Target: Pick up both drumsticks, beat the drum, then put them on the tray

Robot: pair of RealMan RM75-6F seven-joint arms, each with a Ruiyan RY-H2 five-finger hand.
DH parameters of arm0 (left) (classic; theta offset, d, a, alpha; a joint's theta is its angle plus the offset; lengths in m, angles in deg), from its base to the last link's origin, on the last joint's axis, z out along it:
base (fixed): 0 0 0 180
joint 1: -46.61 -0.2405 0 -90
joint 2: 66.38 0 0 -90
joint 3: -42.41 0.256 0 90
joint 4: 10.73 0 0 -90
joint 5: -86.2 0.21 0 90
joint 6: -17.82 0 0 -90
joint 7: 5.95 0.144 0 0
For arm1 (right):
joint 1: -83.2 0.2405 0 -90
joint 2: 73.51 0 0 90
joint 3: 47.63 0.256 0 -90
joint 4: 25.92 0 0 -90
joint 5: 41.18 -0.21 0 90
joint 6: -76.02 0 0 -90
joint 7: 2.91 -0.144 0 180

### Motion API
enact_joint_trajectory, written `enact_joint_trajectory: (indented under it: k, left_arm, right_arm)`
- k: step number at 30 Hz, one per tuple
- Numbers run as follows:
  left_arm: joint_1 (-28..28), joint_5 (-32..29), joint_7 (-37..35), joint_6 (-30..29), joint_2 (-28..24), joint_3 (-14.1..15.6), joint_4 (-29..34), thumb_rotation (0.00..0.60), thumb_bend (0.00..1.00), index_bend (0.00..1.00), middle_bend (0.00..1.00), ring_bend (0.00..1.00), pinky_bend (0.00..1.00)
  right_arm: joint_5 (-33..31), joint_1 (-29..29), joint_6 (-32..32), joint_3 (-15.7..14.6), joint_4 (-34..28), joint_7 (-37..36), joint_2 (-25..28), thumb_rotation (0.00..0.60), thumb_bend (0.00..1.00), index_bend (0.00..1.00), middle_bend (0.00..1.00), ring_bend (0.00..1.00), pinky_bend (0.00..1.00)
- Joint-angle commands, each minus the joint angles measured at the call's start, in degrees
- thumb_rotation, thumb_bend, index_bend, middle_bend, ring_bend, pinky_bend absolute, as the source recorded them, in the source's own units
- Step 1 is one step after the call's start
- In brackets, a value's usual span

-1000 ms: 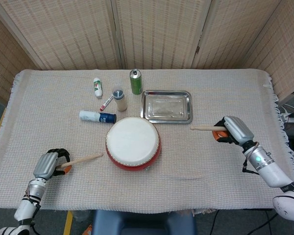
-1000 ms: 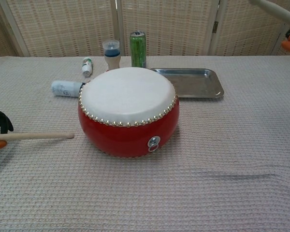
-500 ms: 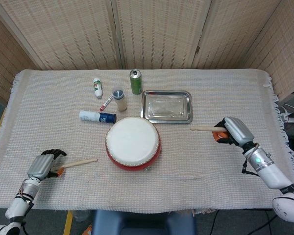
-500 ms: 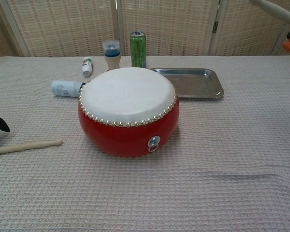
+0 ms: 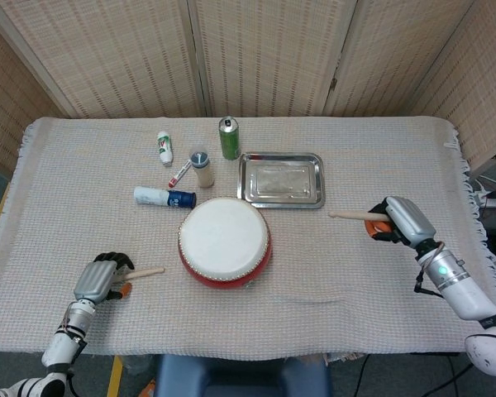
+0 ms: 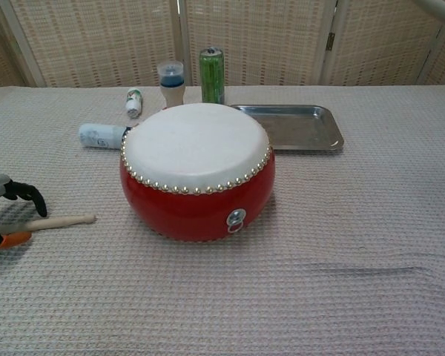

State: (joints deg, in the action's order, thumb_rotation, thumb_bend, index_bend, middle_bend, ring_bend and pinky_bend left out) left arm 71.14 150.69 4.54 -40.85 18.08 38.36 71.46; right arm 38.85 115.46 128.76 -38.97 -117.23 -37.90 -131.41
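Left drumstick (image 6: 55, 221): flat on cloth, left of drum (image 5: 224, 241); left hand (image 5: 100, 279) curled over its near end, grip not discernible. Right drumstick (image 5: 357, 216): gripped in right hand (image 5: 397, 220), aloft. Tray (image 5: 281, 179): behind drum. Risk: shallow end-hold, left drumstick rolling free.

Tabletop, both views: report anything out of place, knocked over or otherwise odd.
The left drumstick lies flat on the cloth beside the left hand, which does not clearly hold it, while the right hand holds the right drumstick aloft. Two tubes lie on their sides behind the drum. Nothing is spilled or damaged.
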Motion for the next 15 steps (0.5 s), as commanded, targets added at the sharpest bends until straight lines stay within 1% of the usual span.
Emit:
enact_joint_trajectory:
  k: [1, 6, 15]
  left_arm:
    - [0.27, -1.28, 1.5, -0.45, 1.01, -0.76, -0.12, 0.6, 0.39, 0.43, 0.2, 0.14, 0.14]
    - [0.83, -3.03, 4.83, -0.21, 2.15, -0.87, -1.09, 0.6, 0.39, 0.45, 0.21, 0.14, 0.14]
    - [0.95, -4.39, 6.34, 0.65, 1.7, -0.5, -0.26, 0.6, 0.4, 0.58, 0.25, 0.15, 0.14]
  right_arm:
    - [0.22, -0.1, 0.16, 0.0, 0.28, -0.45, -0.08, 0.6, 0.65, 1.0, 1.0, 1.0, 1.0]
    - [0.64, -0.18, 0.26, -0.03, 0.64, -1.23, -0.03, 0.6, 0.65, 1.0, 1.0, 1.0, 1.0]
    - [0.86, -0.37, 0.04, -0.38, 1.27, -1.84, -0.21, 0.6, 0.65, 1.0, 1.0, 1.0, 1.0]
